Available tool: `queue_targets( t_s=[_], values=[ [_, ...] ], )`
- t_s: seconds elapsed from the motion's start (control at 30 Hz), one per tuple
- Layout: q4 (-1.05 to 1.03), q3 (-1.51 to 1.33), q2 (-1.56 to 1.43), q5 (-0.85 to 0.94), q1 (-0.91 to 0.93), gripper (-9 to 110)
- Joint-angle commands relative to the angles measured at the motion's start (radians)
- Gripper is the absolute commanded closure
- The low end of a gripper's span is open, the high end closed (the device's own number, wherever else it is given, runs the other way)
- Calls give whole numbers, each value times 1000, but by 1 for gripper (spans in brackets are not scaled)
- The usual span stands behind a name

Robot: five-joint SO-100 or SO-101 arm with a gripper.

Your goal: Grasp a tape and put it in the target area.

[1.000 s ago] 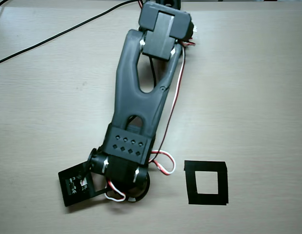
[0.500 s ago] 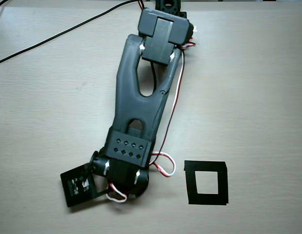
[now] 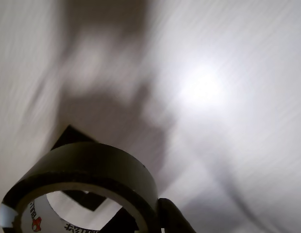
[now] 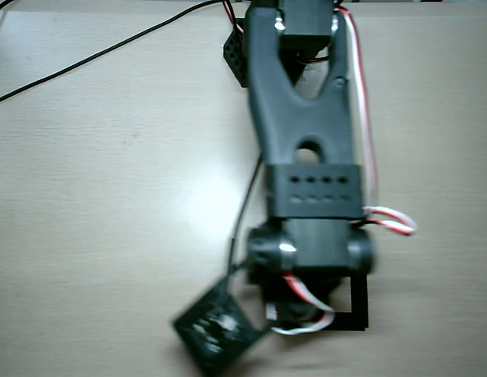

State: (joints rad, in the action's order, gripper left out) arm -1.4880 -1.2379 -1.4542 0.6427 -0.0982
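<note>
Tape [image 3: 87,167], inner print (blurred) seemingly unreadable

tape [image 3: 92,167] inner print, too blurred to read

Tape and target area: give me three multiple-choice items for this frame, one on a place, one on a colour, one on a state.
1. In the wrist view, where is the tape?
A. bottom left
B. top right
C. centre

2. What colour is the tape's outer face?
A. white
B. black
C. red

3. In the overhead view, the target area is:
A. fully in view
B. partly hidden under the arm
C. covered by a cloth

Answers:
1 A: the tape fills the lower left corner of the wrist view.
2 B: its outer wall is black, and only the inner face is pale.
3 B: only the right side and part of the bottom strip of the target area show beside the arm.
</note>
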Motion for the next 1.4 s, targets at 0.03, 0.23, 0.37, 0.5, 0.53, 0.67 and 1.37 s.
queue_targets(
  t_s=[0.03,0.23,0.37,0.5,0.53,0.67,1.37],
  values=[
    [-2,21,-20,-17,-77,101],
    [5,61,75,-55,-153,101],
    [11,117,158,-63,-175,101],
    [-3,225,261,-74,-181,101],
    [-9,258,291,-75,-181,101],
    [-55,403,416,-89,-181,101],
    [-212,756,687,-150,-186,101]
  ],
)
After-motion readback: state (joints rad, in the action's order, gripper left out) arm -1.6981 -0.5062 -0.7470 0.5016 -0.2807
